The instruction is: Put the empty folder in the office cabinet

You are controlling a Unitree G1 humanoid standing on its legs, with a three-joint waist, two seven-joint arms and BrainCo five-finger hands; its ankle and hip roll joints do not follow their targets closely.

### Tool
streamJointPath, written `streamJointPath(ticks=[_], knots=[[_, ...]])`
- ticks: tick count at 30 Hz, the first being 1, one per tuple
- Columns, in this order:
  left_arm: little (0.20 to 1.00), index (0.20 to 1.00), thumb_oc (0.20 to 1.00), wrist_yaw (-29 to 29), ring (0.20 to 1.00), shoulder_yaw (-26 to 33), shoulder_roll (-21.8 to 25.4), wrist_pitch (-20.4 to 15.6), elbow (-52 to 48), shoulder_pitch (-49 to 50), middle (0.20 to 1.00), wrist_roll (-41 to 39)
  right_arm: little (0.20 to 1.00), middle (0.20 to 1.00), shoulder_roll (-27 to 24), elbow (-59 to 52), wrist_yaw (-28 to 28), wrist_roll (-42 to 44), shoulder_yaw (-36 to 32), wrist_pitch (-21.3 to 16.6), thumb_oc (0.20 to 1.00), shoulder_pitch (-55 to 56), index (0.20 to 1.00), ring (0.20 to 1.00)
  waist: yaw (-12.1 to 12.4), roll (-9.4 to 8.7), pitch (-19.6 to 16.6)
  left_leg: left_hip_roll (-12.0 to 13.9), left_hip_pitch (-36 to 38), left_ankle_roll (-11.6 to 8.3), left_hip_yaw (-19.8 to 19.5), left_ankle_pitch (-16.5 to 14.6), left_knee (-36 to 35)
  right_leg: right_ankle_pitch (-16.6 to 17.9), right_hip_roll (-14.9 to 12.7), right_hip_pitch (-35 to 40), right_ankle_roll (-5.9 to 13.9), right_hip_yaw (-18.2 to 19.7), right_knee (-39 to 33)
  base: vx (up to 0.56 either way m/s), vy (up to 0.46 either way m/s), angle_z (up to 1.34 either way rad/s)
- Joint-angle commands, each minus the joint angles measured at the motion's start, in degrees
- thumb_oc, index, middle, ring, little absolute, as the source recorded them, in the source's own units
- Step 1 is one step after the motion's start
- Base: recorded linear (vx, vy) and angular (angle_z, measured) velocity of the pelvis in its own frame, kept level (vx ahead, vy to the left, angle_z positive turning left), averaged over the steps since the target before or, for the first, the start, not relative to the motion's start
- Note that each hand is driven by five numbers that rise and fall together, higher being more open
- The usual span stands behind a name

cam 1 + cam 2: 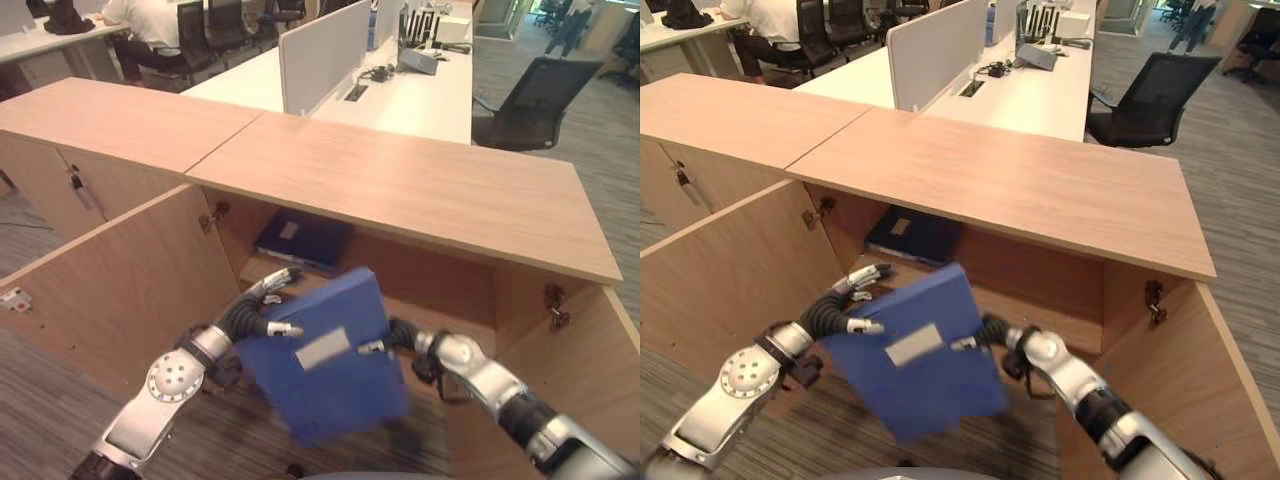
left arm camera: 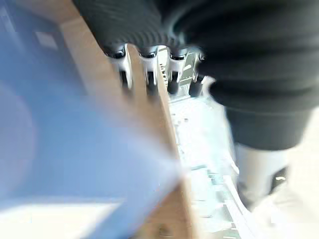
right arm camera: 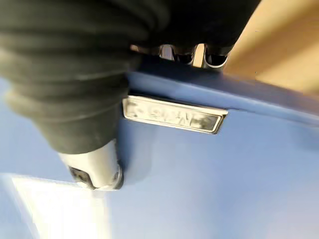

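Observation:
I hold a blue folder (image 1: 330, 360) with a white label, tilted, in front of the open wooden office cabinet (image 1: 400, 190). My right hand (image 1: 400, 338) is shut on its right edge, with the thumb (image 3: 94, 167) on the blue face and the fingers (image 3: 192, 54) hooked over the spine. At the folder's upper left corner, my left hand (image 1: 255, 310) rests with straight fingers (image 2: 147, 69) that reach past the folder towards the cabinet's opening.
A dark blue folder (image 1: 300, 238) lies flat inside the cabinet. Both cabinet doors stand open, the left door (image 1: 120, 290) and the right door (image 1: 570, 370). Behind the cabinet are white desks (image 1: 400, 90), a black chair (image 1: 535, 100) and a seated person (image 1: 150, 25).

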Motion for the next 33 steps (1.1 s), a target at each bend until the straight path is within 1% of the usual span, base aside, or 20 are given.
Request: streamJointPath(ticks=[1,2,3,4,5,6,7,8,9,10,11,13,14,18,24,27,29,30,32,33], knots=[[1.000,1.000,1.000,-0.8,1.000,2.8,-1.9,2.9,6.5,-0.4,1.000,-6.8,0.200,0.200,2.0,-1.2,-1.6,6.5,-3.4,-2.6,0.200,-3.4,0.200,0.200,-1.0,-2.41,1.0,1.3,2.7,-0.73,-1.4,-7.5,0.4,2.9,-4.3,-0.3,4.02,-3.4,-0.6,-0.01,0.012,-0.25],[1.000,1.000,1.000,1.5,1.000,2.0,-4.7,3.7,13.7,0.0,1.000,-3.6,0.200,0.200,11.9,11.0,-6.1,2.9,-1.3,-4.6,0.200,-2.8,0.200,0.200,-0.2,-1.83,1.4,1.2,2.6,-0.45,-2.0,-7.5,0.4,2.7,-4.3,0.0,3.94,-3.7,-0.6,-0.02,0.013,-0.19],[1.000,1.000,1.000,1.6,1.000,3.3,-4.3,3.9,15.0,1.2,1.000,-2.7,0.200,0.200,12.7,11.7,-5.2,2.9,-1.9,-4.4,0.200,-1.3,0.200,0.200,-0.1,-1.72,1.3,1.0,2.2,-0.39,-2.3,-7.4,0.4,2.8,-4.4,-0.3,3.96,-3.8,-0.6,0.00,0.000,0.00],[1.000,1.000,1.000,2.3,1.000,6.0,-4.6,5.3,19.5,3.6,1.000,0.4,0.200,0.200,13.4,11.0,-4.8,3.0,-4.3,-2.8,0.200,1.3,0.200,0.200,0.0,-1.41,1.6,1.1,1.9,-0.37,-2.3,-7.3,0.4,2.8,-4.3,-0.6,3.91,-3.9,-0.6,-0.03,-0.017,0.13],[1.000,1.000,1.000,2.6,1.000,6.4,-5.2,5.6,21.5,4.1,1.000,0.7,0.200,0.200,13.8,11.0,-5.1,3.7,-4.9,-2.9,0.200,1.6,0.200,0.200,0.0,-1.34,1.6,1.1,1.8,-0.39,-2.3,-7.2,0.4,2.7,-4.3,-0.7,3.83,-3.8,-0.6,-0.02,-0.035,0.18],[1.000,1.000,1.000,2.7,1.000,6.7,-5.5,5.9,24.2,4.3,1.000,1.5,0.200,0.200,13.6,10.9,-4.2,8.0,-7.3,-1.0,0.200,1.1,0.200,0.200,0.1,-1.31,1.6,1.2,1.8,-0.43,-2.4,-7.1,0.4,2.7,-4.2,-0.6,3.75,-3.9,-0.6,0.00,-0.042,0.16],[1.000,1.000,1.000,3.1,1.000,7.6,-6.9,6.4,27.4,4.5,1.000,1.3,0.200,0.200,12.7,9.1,-4.1,11.9,-9.0,-1.0,0.200,2.7,0.200,0.200,0.0,-1.32,1.8,1.3,2.0,-0.54,-2.3,-7.2,0.4,2.5,-4.1,-0.5,3.69,-3.8,-0.6,0.00,-0.045,0.07],[1.000,1.000,1.000,3.5,1.000,7.2,-7.8,6.5,29.3,4.3,1.000,1.1,0.200,0.200,13.5,9.0,-5.6,12.8,-8.7,-2.1,0.200,2.7,0.200,0.200,-0.1,-1.36,1.6,1.3,1.8,-0.52,-2.3,-7.1,0.4,2.5,-4.1,-0.7,3.63,-3.9,-0.6,0.00,-0.048,0.06],[1.000,1.000,1.000,4.8,1.000,6.6,-9.5,6.8,33.8,3.6,1.000,1.3,0.200,0.200,16.0,11.3,-7.9,14.7,-8.0,-3.7,0.200,1.7,0.200,0.200,0.0,-1.24,1.5,1.4,1.8,-0.53,-2.5,-7.0,0.4,2.4,-4.0,-0.6,3.46,-4.0,-0.6,0.00,-0.044,0.05],[1.000,1.000,1.000,5.4,1.000,6.7,-10.5,6.9,36.6,3.2,1.000,0.9,0.200,0.200,16.6,12.3,-7.7,16.0,-7.6,-3.5,0.200,1.2,0.200,0.200,0.2,-1.15,1.5,1.4,1.7,-0.57,-2.8,-6.8,0.4,2.3,-4.0,-0.6,3.35,-4.2,-0.6,0.01,-0.032,0.02],[1.000,1.000,1.000,5.4,1.000,6.7,-10.5,6.8,36.6,3.1,1.000,0.9,0.200,0.200,16.6,12.3,-7.7,16.0,-7.6,-3.5,0.200,1.1,0.200,0.200,0.2,-1.14,1.5,1.4,1.7,-0.57,-2.8,-6.8,0.4,2.3,-4.0,-0.6,3.35,-4.2,-0.6,0.00,-0.050,0.01],[1.000,1.000,1.000,7.1,1.000,8.1,-12.3,6.9,43.2,2.5,1.000,0.6,0.200,0.200,17.0,12.8,-7.6,19.5,-8.7,-3.0,0.200,0.3,0.200,0.200,0.5,-0.85,1.6,1.6,1.5,-0.84,-3.0,-6.5,0.4,2.0,-3.6,-0.5,3.10,-4.6,-0.6,0.00,-0.060,0.08],[1.000,1.000,1.000,7.4,1.000,8.1,-12.6,6.8,44.5,2.4,1.000,0.5,0.200,0.200,17.2,13.0,-7.7,20.4,-8.7,-3.1,0.200,0.2,0.200,0.200,0.5,-0.76,1.6,1.7,1.4,-0.92,-3.1,-6.4,0.4,1.9,-3.5,-0.5,3.03,-4.6,-0.6,0.00,-0.043,0.09],[1.000,1.000,1.000,8.4,1.000,8.2,-13.9,7.2,51.4,1.3,1.000,1.0,0.200,0.200,17.3,13.4,-8.4,21.2,-8.2,-2.9,0.200,0.1,0.200,0.200,0.2,-0.57,1.5,2.1,1.5,-1.29,-3.2,-6.2,0.4,1.4,-3.1,-0.5,2.55,-4.6,-0.6,0.01,-0.045,0.01],[1.000,1.000,1.000,9.3,1.000,7.3,-15.2,7.6,57.0,0.5,1.000,2.4,0.200,0.200,18.6,15.5,-10.0,22.2,-8.1,-2.7,0.200,-0.8,0.200,0.200,0.1,-0.36,1.4,2.7,1.3,-1.85,-3.7,-5.8,0.4,0.8,-2.3,-0.5,2.02,-4.8,-0.6,0.02,-0.055,0.02],[1.000,1.000,1.000,9.8,1.000,7.0,-15.2,7.6,57.4,0.3,1.000,2.5,0.200,0.200,18.9,15.8,-10.6,23.5,-8.4,-2.8,0.200,-1.3,0.200,0.200,0.1,-0.25,1.5,3.1,1.0,-2.11,-4.0,-5.6,0.4,0.6,-2.1,-0.5,1.80,-5.0,-0.6,0.01,-0.058,0.04],[1.000,1.000,1.000,10.3,1.000,6.8,-15.7,7.9,58.0,0.8,1.000,1.6,0.200,0.200,19.7,16.8,-12.1,26.7,-10.0,-3.2,0.200,-2.5,0.200,0.200,0.2,-0.05,1.8,3.7,0.5,-2.55,-4.4,-5.2,0.4,0.4,-1.6,-0.5,1.39,-5.3,-0.6,0.01,-0.092,0.13],[1.000,1.000,1.000,10.3,1.000,6.8,-15.7,7.9,58.0,0.8,1.000,1.6,0.200,0.200,19.7,16.8,-12.1,26.7,-10.0,-3.2,0.200,-2.5,0.200,0.200,0.2,-0.05,1.8,3.8,0.5,-2.56,-4.4,-5.2,0.4,0.4,-1.6,-0.5,1.38,-5.3,-0.6,0.01,-0.102,0.13],[1.000,1.000,1.000,11.6,1.000,6.8,-15.9,8.0,60.2,0.0,1.000,0.7,0.200,0.200,20.7,18.6,-14.3,31.5,-12.8,-4.1,0.200,-4.1,0.200,0.200,0.2,0.04,2.2,4.9,-0.3,-3.29,-5.1,-4.2,0.4,-0.4,-0.5,-1.1,0.50,-5.5,0.2,-0.02,-0.130,0.08],[1.000,1.000,1.000,11.6,1.000,6.8,-15.9,8.0,60.2,-0.1,1.000,0.7,0.200,0.200,20.7,18.6,-14.3,31.5,-12.8,-4.1,0.200,-4.1,0.200,0.200,0.2,0.04,2.2,4.9,-0.3,-3.30,-5.1,-4.2,0.4,-0.4,-0.5,-1.2,0.49,-5.5,0.3,-0.03,-0.199,0.08]])
